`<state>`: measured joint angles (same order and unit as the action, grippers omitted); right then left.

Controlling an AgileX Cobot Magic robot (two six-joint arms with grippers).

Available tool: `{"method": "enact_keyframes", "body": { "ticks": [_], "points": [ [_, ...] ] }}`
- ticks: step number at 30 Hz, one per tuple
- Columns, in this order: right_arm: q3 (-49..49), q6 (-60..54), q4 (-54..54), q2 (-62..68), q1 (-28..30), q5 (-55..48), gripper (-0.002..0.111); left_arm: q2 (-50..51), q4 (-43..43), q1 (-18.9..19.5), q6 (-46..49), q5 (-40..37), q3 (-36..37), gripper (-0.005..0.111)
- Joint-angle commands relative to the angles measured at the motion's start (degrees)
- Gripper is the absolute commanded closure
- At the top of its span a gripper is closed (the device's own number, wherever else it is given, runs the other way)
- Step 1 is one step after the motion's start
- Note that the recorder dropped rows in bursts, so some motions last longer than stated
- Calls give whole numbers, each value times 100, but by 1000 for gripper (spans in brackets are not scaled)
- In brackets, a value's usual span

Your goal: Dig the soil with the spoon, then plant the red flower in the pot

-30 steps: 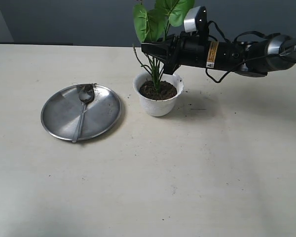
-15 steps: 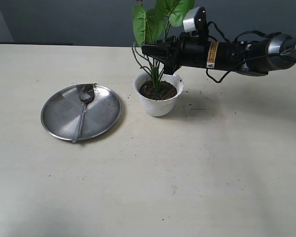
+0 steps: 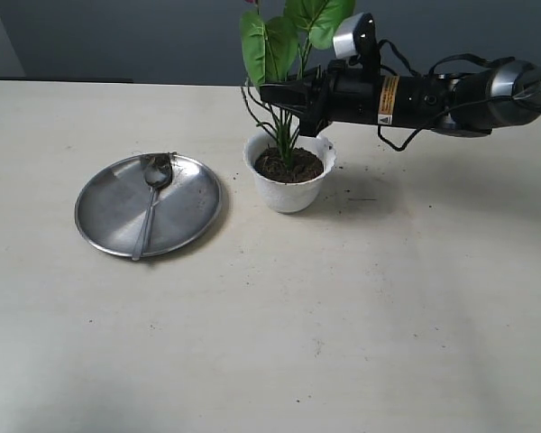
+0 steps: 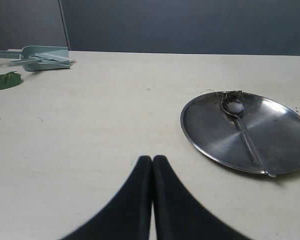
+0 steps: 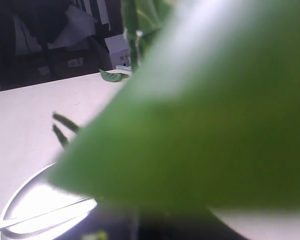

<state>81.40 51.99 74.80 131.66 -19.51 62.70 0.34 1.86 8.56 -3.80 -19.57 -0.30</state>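
Reaching over the pot (image 3: 290, 191), the right claw (image 3: 272, 92) sits closed, apparently pinching the stem of the red flower (image 3: 269, 47), which stands in the soil (image 3: 293, 167). The spoon (image 3: 147, 216) lies on the steel plate (image 3: 108, 212) beside the pot. The left claw (image 4: 152, 161) hovers over the worktop (image 4: 90, 125), fingers (image 4: 135, 200) pressed together, holding nothing.

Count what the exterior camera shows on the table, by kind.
steel plate: 1
spoon: 1
pot: 1
red flower: 1
Total: 4
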Motion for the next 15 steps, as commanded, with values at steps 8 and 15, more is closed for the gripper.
{"method": "enact_keyframes", "body": {
  "ticks": [8,15],
  "points": [
    [-400,61,1274,396,10,-1414,109,-34,-35,-24,-6,36,30,106],
    [-400,61,1274,396,10,-1414,109,-34,-35,-24,-6,36,30,106]
  ]
}}
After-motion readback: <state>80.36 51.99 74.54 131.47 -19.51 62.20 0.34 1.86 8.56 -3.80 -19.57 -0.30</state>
